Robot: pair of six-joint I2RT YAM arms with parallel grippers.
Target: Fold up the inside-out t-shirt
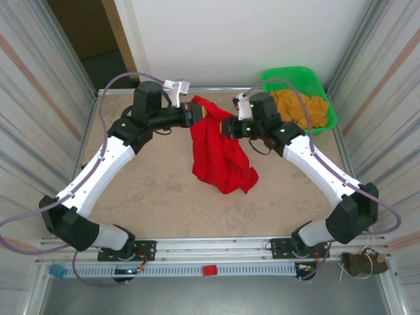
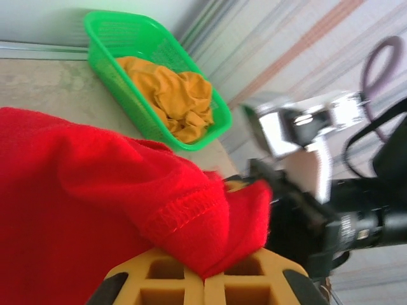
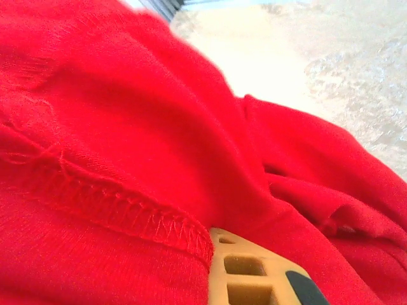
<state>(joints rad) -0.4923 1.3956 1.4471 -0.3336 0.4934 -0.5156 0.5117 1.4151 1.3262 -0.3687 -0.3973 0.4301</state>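
Up near the back of the table (image 1: 164, 190), the left gripper (image 1: 195, 119) and the right gripper (image 1: 227, 126) are each pinched shut on the top edge of the inside-out t-shirt (image 1: 220, 157), close to each other. The red shirt hangs down from them in a bunch, and its low end seems to rest on the table. It looks like the shirt is being lifted to open it out, so folding has not begun. Next, the grippers likely need to pull apart gently so the shirt spreads flat and does not slip. Count: two grippers, one red shirt, one green basket (image 1: 289, 71), and one orange-yellow cloth (image 1: 302, 108) inside it.
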